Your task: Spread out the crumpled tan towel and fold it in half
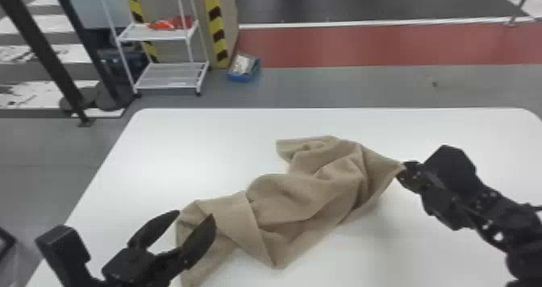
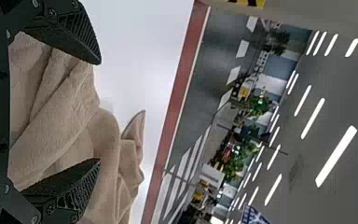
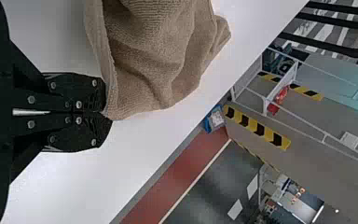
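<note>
At the left, the black left gripper (image 1: 195, 216) is held at the near-left end of the crumpled tan cloth towel (image 1: 298, 197), its fingers spread wide, with fabric seen between them. The towel is bunched in diagonal folds across the middle of the smooth white counter (image 1: 173, 153). At the right, a towel corner is clamped between the closed fingers of the black right gripper (image 1: 403, 171).
</note>
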You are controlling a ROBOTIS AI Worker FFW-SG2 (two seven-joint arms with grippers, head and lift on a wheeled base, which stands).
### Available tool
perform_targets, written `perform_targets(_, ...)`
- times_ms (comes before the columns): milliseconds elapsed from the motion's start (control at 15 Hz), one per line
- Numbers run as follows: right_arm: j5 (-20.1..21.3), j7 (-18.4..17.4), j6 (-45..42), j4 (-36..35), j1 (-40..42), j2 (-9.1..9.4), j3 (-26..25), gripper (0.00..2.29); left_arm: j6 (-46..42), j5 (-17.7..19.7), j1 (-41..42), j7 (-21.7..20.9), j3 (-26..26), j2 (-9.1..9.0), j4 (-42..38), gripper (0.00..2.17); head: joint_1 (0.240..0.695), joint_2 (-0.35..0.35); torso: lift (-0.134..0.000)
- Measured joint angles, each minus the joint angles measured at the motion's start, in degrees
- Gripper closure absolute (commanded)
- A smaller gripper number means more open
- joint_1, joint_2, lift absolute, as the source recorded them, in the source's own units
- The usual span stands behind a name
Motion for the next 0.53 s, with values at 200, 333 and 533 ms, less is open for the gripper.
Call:
perform_targets(200,2.59,0.38,-0.12,-1.99,4.43,-0.13,-0.26,1.67,10.69,-4.17,-4.18,-0.17,-4.86,0.17,0.48,0.16,0.695,-0.034,-0.124)
perform_targets(333,4.86,0.58,-0.13,-2.60,6.87,-0.14,-0.49,1.67,12.42,-8.61,-5.53,1.14,-8.33,0.16,0.74,0.16,0.695,-0.086,-0.124)
perform_targets(533,7.47,1.24,0.02,-4.66,11.21,-0.14,-1.63,1.67,13.33,-11.47,-7.42,2.96,-11.57,0.28,0.79,0.16,0.695,-0.122,-0.124)
